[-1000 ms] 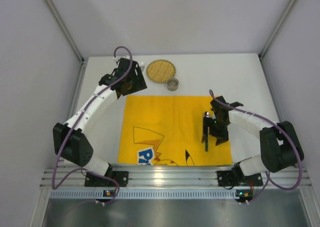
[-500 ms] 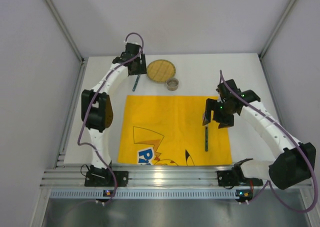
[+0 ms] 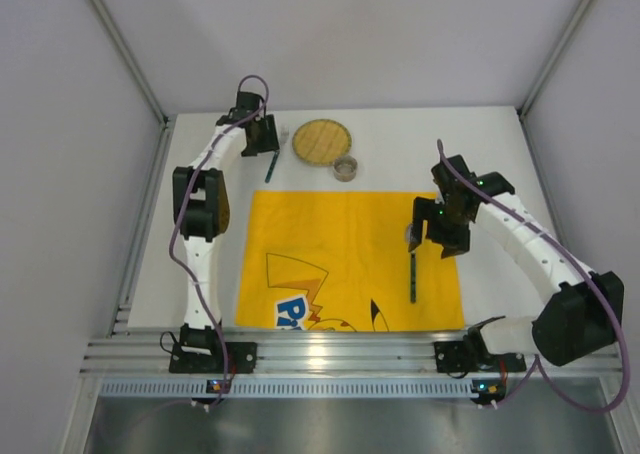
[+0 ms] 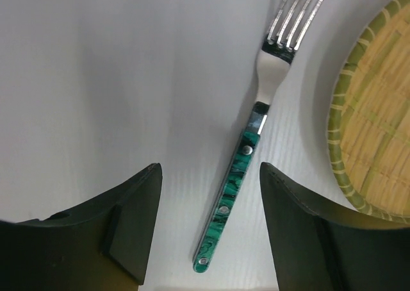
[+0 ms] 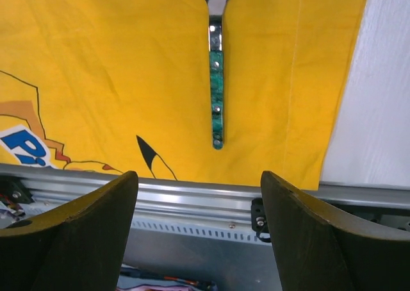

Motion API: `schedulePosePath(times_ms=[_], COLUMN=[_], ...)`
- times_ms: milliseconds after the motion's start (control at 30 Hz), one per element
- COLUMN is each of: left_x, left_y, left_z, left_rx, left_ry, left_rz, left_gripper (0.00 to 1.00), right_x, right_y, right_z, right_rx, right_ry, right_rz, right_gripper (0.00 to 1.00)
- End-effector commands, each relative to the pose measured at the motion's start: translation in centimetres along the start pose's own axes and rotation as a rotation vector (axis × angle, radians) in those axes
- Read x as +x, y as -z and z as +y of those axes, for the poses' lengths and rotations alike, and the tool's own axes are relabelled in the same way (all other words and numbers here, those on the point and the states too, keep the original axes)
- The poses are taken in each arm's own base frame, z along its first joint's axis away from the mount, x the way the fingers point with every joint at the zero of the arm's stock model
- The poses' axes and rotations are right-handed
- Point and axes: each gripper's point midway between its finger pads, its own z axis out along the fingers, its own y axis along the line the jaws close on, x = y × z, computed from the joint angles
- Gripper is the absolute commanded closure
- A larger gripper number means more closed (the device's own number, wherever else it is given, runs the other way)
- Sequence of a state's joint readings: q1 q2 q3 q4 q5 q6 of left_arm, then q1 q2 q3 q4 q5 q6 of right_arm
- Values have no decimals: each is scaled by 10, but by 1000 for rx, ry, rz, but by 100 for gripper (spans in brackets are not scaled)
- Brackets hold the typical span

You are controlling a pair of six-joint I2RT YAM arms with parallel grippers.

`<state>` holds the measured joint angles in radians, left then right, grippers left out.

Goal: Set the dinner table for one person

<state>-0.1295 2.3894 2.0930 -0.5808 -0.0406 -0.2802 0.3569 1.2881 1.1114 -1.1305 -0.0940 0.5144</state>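
Right hand (image 3: 440, 229) wide, lifted off green-handled utensil (image 5: 217, 92) lying on yellow cartoon cloth mat (image 3: 330, 244), right side. Left hand (image 4: 208, 172) wide, swung astride green-handled fork (image 4: 240, 169) past mat's far-left corner on matte-white counter (image 3: 500, 154). Fork next.

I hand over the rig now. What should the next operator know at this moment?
Left gripper: open, above the fork, its handle between the jaws, not gripped.
Right gripper: open, empty, above the green-handled utensil.
Done: that utensil lies on the yellow mat, right part.
To do: fork, bamboo plate and small cup lie on the dinner table beyond the mat; probably move them onto it.
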Motion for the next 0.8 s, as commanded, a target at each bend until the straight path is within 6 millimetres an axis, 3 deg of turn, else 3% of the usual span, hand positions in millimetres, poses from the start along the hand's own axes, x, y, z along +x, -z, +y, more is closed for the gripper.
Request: schedulePosePath(times_ms=[0, 133, 300, 467, 567, 600, 633, 700, 767], left_x=[-13, 3, 38, 52, 53, 54, 53, 46, 26], left_y=[4, -3, -22, -32, -35, -35, -35, -31, -17], left_z=[-39, -39, -18, -1, 1, 1, 0, -5, -10], left_rx=[169, 183, 72, -21, -28, -27, -25, -14, -7], left_ry=[-6, -30, -98, -127, -127, -126, -119, -111, -85], left_rz=[-33, 2, 83, 117, 118, 120, 117, 101, 53], left_gripper=[33, 35, 43, 50, 63, 71, 85, 100, 100], right_x=[-29, -41, -51, -59, -64, -66, -66, -66, -65], right_y=[7, -4, -10, -15, -15, -13, -13, -10, -10], right_z=[12, 21, 30, 33, 36, 37, 37, 37, 35], right_rx=[-15, -15, -27, -23, -25, -27, -27, -32, -28], right_ry=[-21, -23, -12, 7, 11, 12, 12, 13, 18], right_rz=[-60, -29, -10, 6, 6, 1, -2, -10, -15], right_gripper=[22, 23, 23, 23, 24, 23, 23, 24, 23])
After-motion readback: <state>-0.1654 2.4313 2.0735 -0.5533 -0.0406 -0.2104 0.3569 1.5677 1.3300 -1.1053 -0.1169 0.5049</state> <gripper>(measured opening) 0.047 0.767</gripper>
